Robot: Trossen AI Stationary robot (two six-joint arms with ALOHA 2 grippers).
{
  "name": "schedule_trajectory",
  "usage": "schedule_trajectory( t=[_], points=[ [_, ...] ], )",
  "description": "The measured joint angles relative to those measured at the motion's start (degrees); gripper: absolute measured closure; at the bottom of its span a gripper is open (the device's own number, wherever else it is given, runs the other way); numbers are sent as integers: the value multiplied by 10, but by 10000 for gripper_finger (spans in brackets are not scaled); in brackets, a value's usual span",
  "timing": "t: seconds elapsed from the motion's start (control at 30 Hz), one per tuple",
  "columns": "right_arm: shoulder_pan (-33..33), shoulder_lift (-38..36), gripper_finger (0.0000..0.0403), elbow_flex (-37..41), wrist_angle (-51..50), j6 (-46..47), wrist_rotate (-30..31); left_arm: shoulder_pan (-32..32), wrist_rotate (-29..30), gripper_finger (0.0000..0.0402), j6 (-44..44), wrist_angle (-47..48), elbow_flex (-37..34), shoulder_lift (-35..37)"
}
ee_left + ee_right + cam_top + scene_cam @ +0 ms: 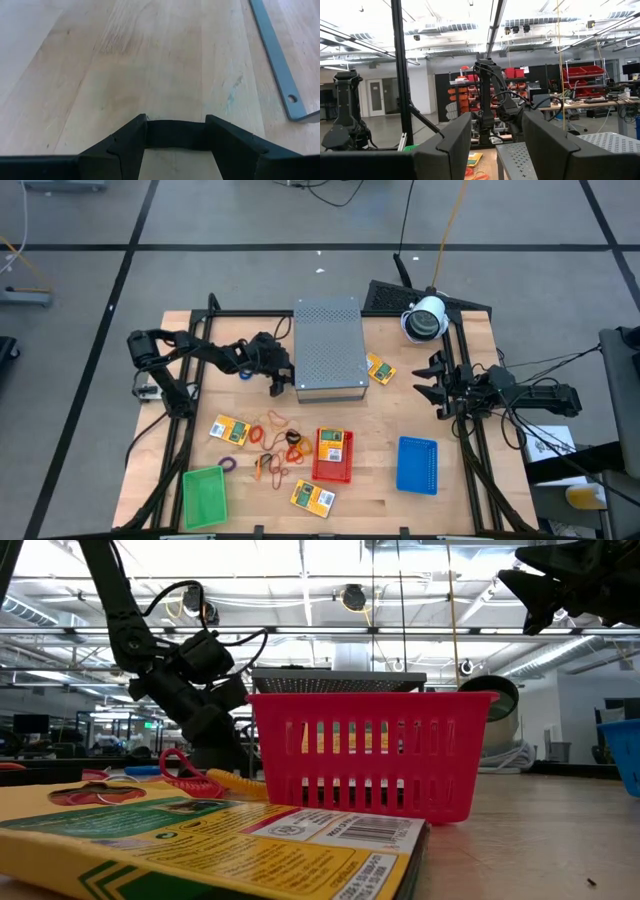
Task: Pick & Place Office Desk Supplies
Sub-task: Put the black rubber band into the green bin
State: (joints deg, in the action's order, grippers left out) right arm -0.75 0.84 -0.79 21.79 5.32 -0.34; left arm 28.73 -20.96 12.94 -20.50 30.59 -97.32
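1. Wooden table in the high view carries the supplies: one crayon packet lies in the red tray.
2. Two more packets and the rubber bands lie loose at lower centre and left, a third packet right of the grey box; most sorting seems left.
3. Green tray and blue tray look empty.
4. Left gripper hangs part open, a black thing between its fingers, beside the grey box.
5. Right gripper waits at right, open, empty.

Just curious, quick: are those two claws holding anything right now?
Left gripper: part open, a black thing between its fingers, beside the grey box.
Right gripper: open, empty, raised at the table's right.
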Motion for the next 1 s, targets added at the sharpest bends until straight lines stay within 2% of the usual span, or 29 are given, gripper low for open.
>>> schedule_trajectory(
  t=[0.3, 0.4, 0.53, 0.73, 0.77, 1.0],
  points=[
    [0, 0, 234, 0, 2, 0, 0, -5, 37, 186, 0, 36, 1, 1],
    [0, 0, 234, 0, 3, 0, 0, -16, 62, 197, 0, 37, 1, 0],
    [0, 0, 234, 0, 3, 0, 0, -32, 90, 249, 0, 36, 0, 1],
    [0, 0, 234, 0, 3, 0, 0, -41, 99, 377, -4, 36, 0, 0],
    [0, 0, 234, 0, 3, 0, 0, -41, 98, 387, -10, 36, 0, 0],
    [0, 0, 234, 0, 3, 0, 0, -41, 99, 394, -38, 52, 0, 16]
  ],
)
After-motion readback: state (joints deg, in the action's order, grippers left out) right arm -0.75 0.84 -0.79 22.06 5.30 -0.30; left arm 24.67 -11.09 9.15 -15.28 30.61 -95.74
